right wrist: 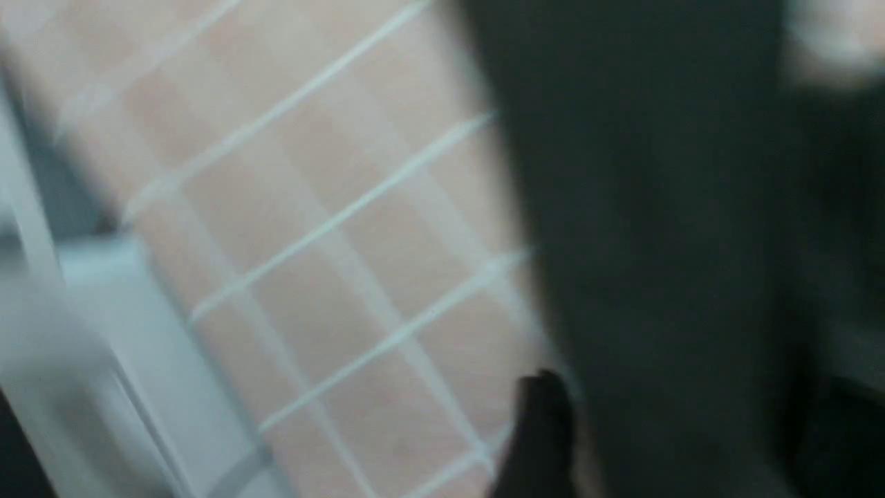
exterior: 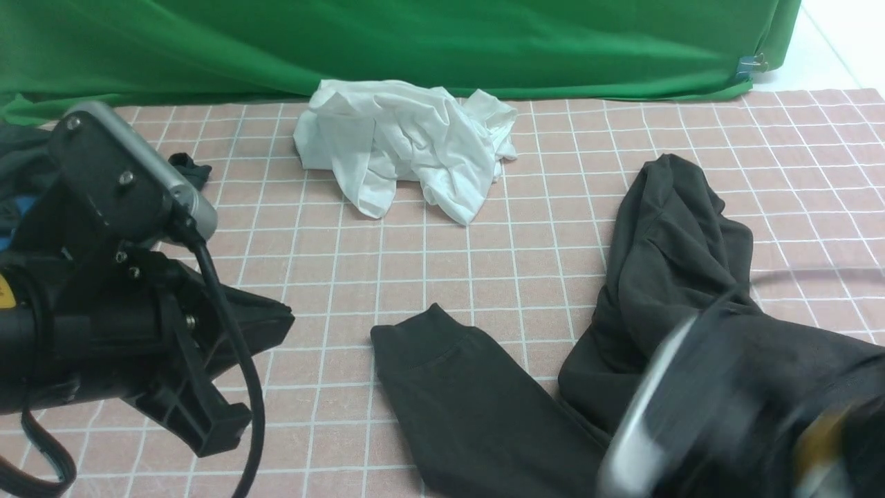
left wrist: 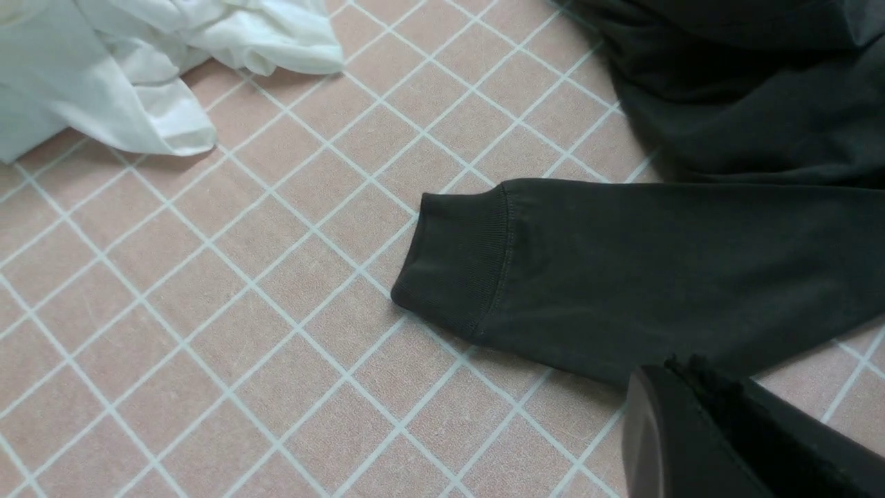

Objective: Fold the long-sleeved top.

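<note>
The long-sleeved top [exterior: 664,242] lies crumpled, dark and soft, on the right of the pink checked cloth. One sleeve runs left across the cloth and ends in a ribbed cuff [exterior: 425,335], which also shows in the left wrist view [left wrist: 460,252]. My left gripper [exterior: 280,321] is shut and empty, hovering left of that cuff; its closed tips [left wrist: 681,366] hang just over the sleeve's edge. My right arm [exterior: 726,415] is blurred at the near right over the top. In the right wrist view the right gripper [right wrist: 691,422] stands wide open over the dark fabric [right wrist: 657,207].
A crumpled white garment [exterior: 408,145] lies at the back middle, also visible in the left wrist view [left wrist: 104,83]. Dark and blue clothing [exterior: 21,173] sits at the far left behind my left arm. A green backdrop [exterior: 415,41] closes the back. The table's pale near edge [right wrist: 138,346] is close to my right gripper.
</note>
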Motion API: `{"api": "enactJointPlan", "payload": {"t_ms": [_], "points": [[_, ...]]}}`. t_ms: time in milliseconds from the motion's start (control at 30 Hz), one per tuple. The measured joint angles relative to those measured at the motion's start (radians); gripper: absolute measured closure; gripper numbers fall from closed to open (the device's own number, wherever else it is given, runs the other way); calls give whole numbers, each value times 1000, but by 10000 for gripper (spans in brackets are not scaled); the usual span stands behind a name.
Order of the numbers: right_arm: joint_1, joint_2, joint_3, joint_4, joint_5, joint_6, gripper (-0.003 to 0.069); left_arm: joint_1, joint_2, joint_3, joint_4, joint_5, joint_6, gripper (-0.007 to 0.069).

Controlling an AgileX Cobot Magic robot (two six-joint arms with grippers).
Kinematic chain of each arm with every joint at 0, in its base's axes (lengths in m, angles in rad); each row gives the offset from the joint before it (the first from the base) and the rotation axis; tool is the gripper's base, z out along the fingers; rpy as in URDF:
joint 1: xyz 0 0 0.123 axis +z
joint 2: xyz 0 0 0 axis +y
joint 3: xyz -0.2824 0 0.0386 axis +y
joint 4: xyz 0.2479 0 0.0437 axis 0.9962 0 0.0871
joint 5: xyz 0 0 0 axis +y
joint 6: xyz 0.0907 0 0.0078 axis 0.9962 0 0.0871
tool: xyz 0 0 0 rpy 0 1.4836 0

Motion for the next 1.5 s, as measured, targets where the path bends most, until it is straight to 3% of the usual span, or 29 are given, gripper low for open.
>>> {"api": "enactJointPlan", "payload": {"t_ms": [67, 167, 267, 467, 667, 733, 800, 1067, 1200, 1233, 1333, 1500], "points": [[94, 82, 5, -161, -58, 99, 50, 0, 0, 0, 0, 0, 0, 606], [131, 210, 2, -340, -90, 195, 29, 0, 0, 0, 0, 0, 0, 606], [122, 299, -8, -391, -90, 220, 38, 0, 0, 0, 0, 0, 0, 606], [89, 420, -94, -398, -29, 245, 156, 0, 3, 0, 1, 12, 0, 606], [79, 435, -130, -420, 37, 233, 442, 0, 3, 0, 1, 19, 0, 606], [78, 428, -143, -424, 82, 227, 567, 0, 3, 0, 1, 19, 0, 606], [78, 400, -163, -424, 128, 224, 610, 0, 3, 0, 1, 19, 1, 606], [78, 159, -225, -442, 394, 281, 615, 0, 3, 0, 19, 19, 3, 606], [70, -31, -226, -519, 535, 397, 615, 0, 3, 0, 13, 19, 5, 606], [41, -139, -226, -570, 570, 471, 616, 0, 3, 0, -4, 19, 13, 606], [-22, -268, -226, -617, 585, 533, 616, 0, 8, 0, -56, 19, 60, 606], [-188, -467, -226, -704, 600, 570, 616, -27, 74, 0, -198, 19, 202, 606]]}}
